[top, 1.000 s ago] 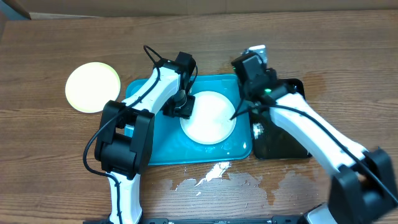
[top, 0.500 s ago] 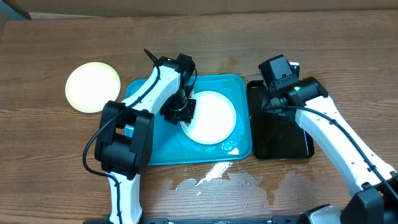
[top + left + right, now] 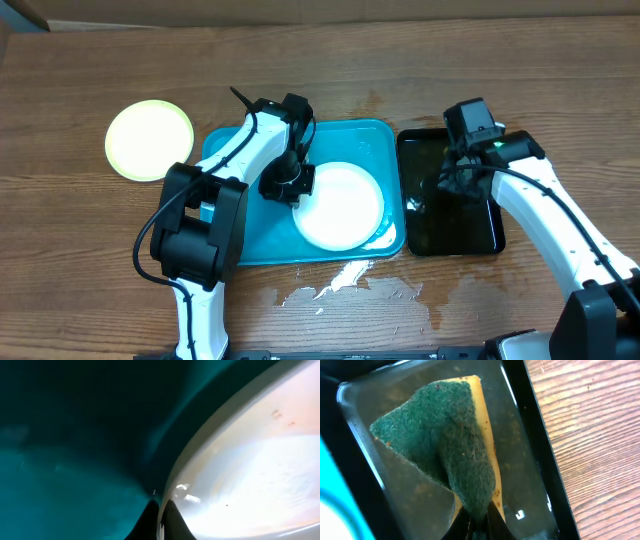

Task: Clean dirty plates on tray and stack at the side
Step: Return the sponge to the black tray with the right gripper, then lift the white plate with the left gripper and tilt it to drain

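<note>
The white plate lies inside the tray, toward its right half, and you have the left gripper at the plate's left edge. The left wrist view shows that gripper closed on the rim, one fingertip on the plate and the other outside it against the teal floor of the tray. That pinch looks meant to grasp the plate so it can be lifted off the tray floor. Its scrubbing looks finished, though a few brown specks sit on the inner slope near the rim. Just beside the tray's right side is the black tray, and your right gripper hangs over it, clamped on the sponge. In the right wrist view the fingers of this gripper squeeze the sponge's lower end, green scouring face up and yellow foam along one edge. The black tray shines as if it holds water, and the sponge is probably there to be put down after the scrubbing. Well to the tray's left, the yellow-green plate rests alone on the table, which I take to be the start of the stack. A puddle lies on the wood just in front of the tray, so expect wet, slippery rims. I see only these two plates, and cannot tell whether another lies under the white one.
</note>
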Action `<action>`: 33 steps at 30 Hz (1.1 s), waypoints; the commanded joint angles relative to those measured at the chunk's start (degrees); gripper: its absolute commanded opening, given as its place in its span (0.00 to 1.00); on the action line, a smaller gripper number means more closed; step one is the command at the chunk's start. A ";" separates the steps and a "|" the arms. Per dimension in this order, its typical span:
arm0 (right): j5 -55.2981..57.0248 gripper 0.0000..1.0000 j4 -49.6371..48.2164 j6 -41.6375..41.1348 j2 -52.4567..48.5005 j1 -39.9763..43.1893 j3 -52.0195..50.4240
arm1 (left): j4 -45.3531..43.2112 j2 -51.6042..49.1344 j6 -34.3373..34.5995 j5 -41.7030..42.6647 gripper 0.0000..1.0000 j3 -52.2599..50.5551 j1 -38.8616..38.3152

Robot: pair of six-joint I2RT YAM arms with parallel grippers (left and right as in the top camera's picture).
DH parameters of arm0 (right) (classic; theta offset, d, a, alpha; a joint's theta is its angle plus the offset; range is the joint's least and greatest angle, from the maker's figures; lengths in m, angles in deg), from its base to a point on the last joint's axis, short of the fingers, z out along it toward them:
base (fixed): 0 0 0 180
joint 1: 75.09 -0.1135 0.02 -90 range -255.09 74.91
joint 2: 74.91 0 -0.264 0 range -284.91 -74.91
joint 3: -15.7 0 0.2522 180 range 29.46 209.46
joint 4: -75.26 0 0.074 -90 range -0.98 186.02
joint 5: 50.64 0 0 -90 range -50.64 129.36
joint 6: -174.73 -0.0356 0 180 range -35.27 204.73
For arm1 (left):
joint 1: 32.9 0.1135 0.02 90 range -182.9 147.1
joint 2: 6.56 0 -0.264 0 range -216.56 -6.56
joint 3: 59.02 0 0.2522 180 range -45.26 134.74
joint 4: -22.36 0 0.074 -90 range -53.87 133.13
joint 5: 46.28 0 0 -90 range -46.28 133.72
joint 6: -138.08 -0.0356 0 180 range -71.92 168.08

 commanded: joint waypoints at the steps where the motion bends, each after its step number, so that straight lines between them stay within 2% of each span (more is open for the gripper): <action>1: -1.25 0.04 -1.64 -0.70 0.48 0.59 -1.22 | 3.54 -1.46 0.61 -11.02 0.04 4.50 -0.22; 7: -1.25 0.04 -1.75 -0.70 0.48 0.59 -1.27 | 12.35 -1.46 0.63 -22.38 0.04 16.59 -0.39; 18: -1.25 0.04 -1.66 -0.68 0.48 0.81 -1.27 | 20.37 -1.46 1.73 -39.80 0.04 28.39 -1.42; 24: -5.62 0.04 -1.88 0.68 0.48 2.56 -1.27 | 21.40 -1.46 2.10 -53.96 0.04 29.99 -7.13; 33: -9.84 0.04 -2.64 2.23 0.48 5.75 -1.27 | 20.94 -1.46 2.10 -79.84 0.04 29.99 -18.21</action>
